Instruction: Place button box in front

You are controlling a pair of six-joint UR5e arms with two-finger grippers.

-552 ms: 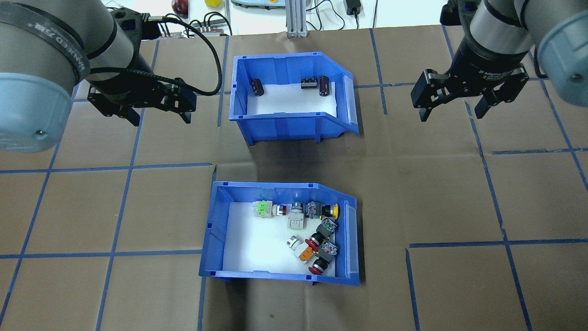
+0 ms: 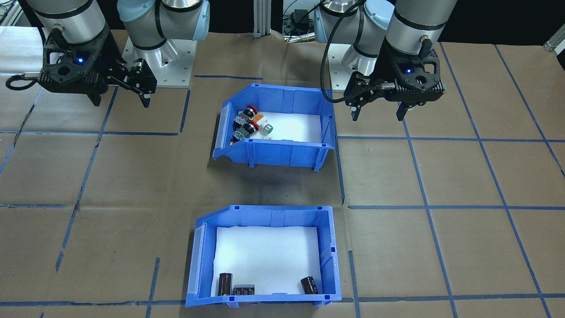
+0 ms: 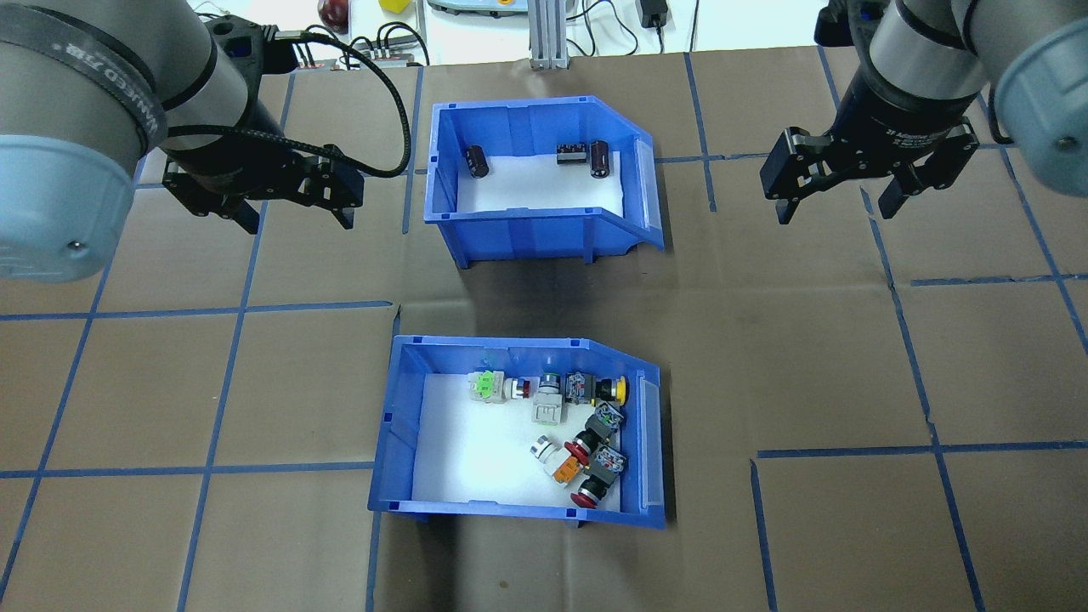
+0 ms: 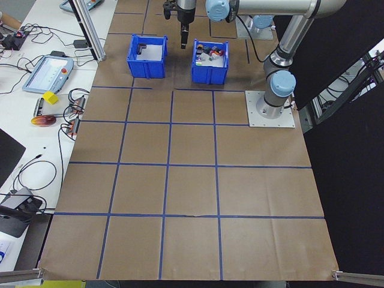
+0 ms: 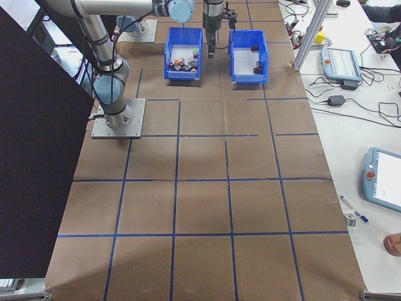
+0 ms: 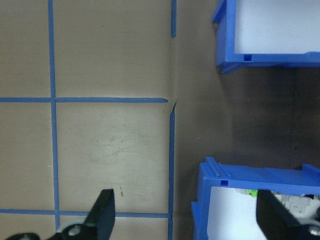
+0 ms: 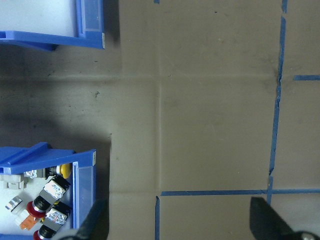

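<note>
Blue plastic formed both bins on the brown-papered bench (image 3: 765,357); the button box (image 3: 399,442) sat on the robot's side, and the matching bin with the dark cylinders (image 3: 544,229) sat just beyond it, a strip of bare paper between them. We found the left pincer (image 3: 293,200) spread and empty, hovering above the bench to the left of the two bins, and the right pincer (image 3: 841,191) likewise spread and empty to the bins' right; neither touched a bin. We judged the step in hand to be the approach and grasp. We recommended taking a straight side or back wall, not the sloped open front, seating the fingers well down over the rim, and lifting level, because the loose push-buttons (image 3: 586,433) would probably roll towards the low lip if tilted.
</note>
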